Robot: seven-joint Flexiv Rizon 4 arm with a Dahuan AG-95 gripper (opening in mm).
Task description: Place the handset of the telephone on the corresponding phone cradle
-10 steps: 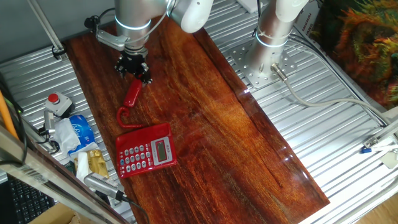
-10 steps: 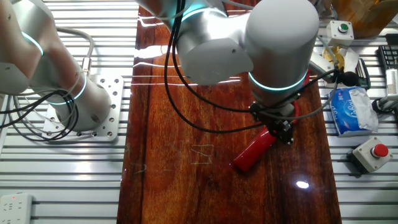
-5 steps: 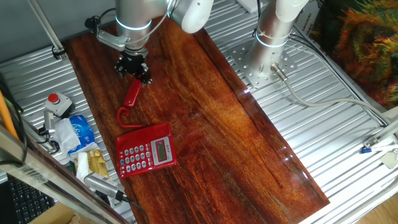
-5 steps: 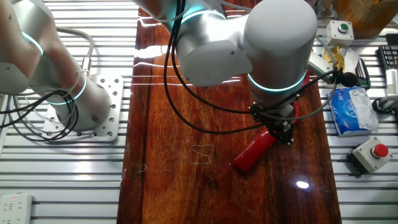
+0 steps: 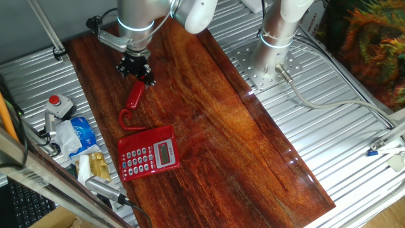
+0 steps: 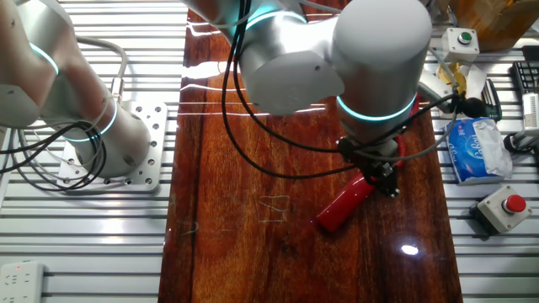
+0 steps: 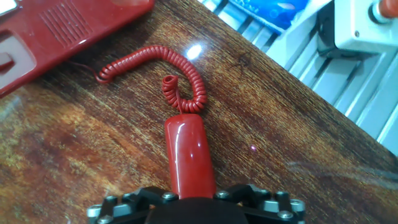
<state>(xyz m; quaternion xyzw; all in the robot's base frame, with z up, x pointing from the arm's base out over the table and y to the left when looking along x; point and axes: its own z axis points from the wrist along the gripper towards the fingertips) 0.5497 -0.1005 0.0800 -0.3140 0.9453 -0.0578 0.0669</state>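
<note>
As far as I can see nothing's moved since before: gripper (image 5: 140, 74) still clamped on the glossy red handset (image 5: 135, 95), curly cord (image 7: 165, 68) looping toward the telephone (image 5: 148, 152).

One fixed view: mounted high, off one short end of the worktop (image 5: 209, 126), looking down at an angle; wide framing that takes in the whole wooden board, the telephone (image 5: 147, 154) nearest the lens and the arm at the far end. The other fixed view: high at the opposite end, behind the arm, facing steeply down; closer, with the arm's body filling much of the frame and the handset (image 6: 345, 205) below it. Hand view: carried on the wrist, looking along the tool (image 7: 196, 202) at the board from very near. Shared ground: all three show the handset on the worktop; hand view and the first also share the coiled cord (image 7: 180, 74) and the telephone.
</note>
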